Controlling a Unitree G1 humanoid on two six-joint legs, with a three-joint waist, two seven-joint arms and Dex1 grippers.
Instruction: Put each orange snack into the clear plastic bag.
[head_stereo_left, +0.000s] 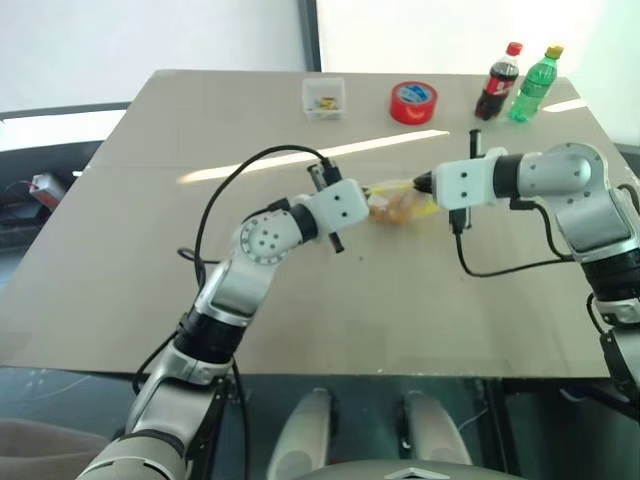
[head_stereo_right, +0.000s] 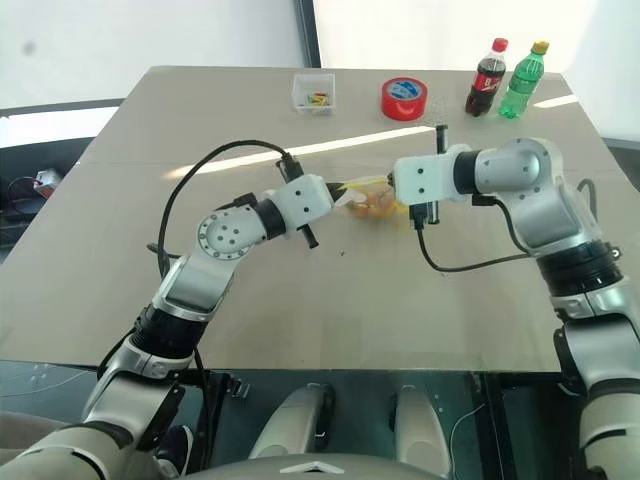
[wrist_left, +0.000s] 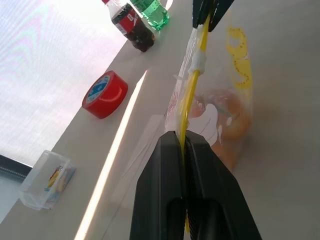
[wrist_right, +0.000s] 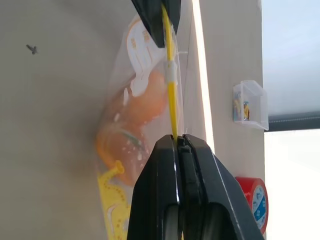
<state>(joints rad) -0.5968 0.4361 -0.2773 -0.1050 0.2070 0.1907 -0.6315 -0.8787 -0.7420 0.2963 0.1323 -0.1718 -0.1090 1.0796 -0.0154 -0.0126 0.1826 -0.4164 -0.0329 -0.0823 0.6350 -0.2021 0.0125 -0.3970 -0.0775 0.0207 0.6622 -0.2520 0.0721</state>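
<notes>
In the left eye view, the clear plastic bag (head_stereo_left: 400, 204) hangs above the table (head_stereo_left: 120, 260), between the 2 arms near the middle. The left gripper (head_stereo_left: 366, 197) holds one end of its yellow seal strip and the right gripper (head_stereo_left: 420, 184) holds the other end. Orange shapes show inside the bag, so the orange snacks (head_stereo_left: 385, 208) seem to be already in it. I judge the step in hand is closing or stretching the seal. To do it well, both grippers should pull gently along the strip and keep it straight, so the thin plastic does not tear or slip out.

In the right eye view, a small clear box (head_stereo_right: 314, 93) with some colored bits inside stands at the far side of the table. Beside it are a red tape roll (head_stereo_right: 404, 98), a cola bottle (head_stereo_right: 483, 80) and a green bottle (head_stereo_right: 523, 81).

In the left wrist view, the 2 black fingers (wrist_left: 165, 200) are pressed together on the yellow strip (wrist_left: 189, 100). The snacks lie low in the bag.

In the right wrist view, the right fingers (wrist_right: 160, 195) are also clamped tightly on the strip. At least 1 orange piece is clear; I cannot count 2 with certainty.
</notes>
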